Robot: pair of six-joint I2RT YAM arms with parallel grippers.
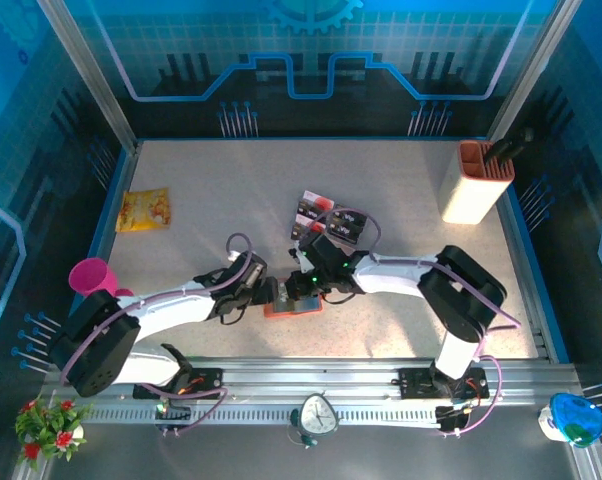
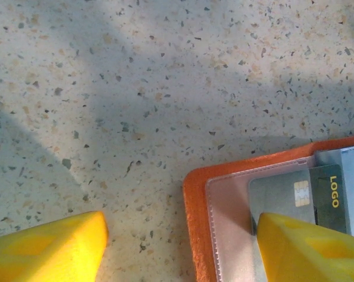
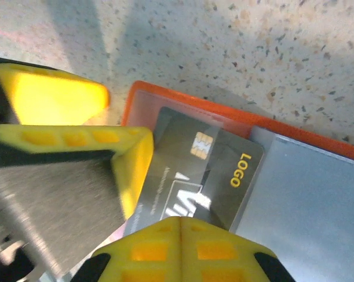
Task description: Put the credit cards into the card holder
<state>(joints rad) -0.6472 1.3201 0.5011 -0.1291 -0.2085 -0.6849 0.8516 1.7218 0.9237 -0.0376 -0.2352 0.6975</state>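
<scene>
The orange-red card holder (image 1: 293,307) lies open on the speckled table in front of both arms. In the left wrist view its orange edge (image 2: 194,200) and clear pocket show. A black credit card (image 3: 206,164) with a gold chip and "LOGO" lies partly in that pocket (image 2: 283,194). My right gripper (image 3: 180,247) is shut, its tips touching the card's near edge. My left gripper (image 2: 180,247) is open across the holder's corner, one finger (image 2: 306,247) resting on the clear pocket, the other (image 2: 47,247) over bare table. More credit cards (image 1: 326,218) lie stacked farther back.
A tall cream-and-orange container (image 1: 474,182) stands at the back right. A yellow packet (image 1: 144,209) lies at the left, with a pink cup (image 1: 91,275) near the left edge. A small clock (image 1: 319,415) sits on the front rail.
</scene>
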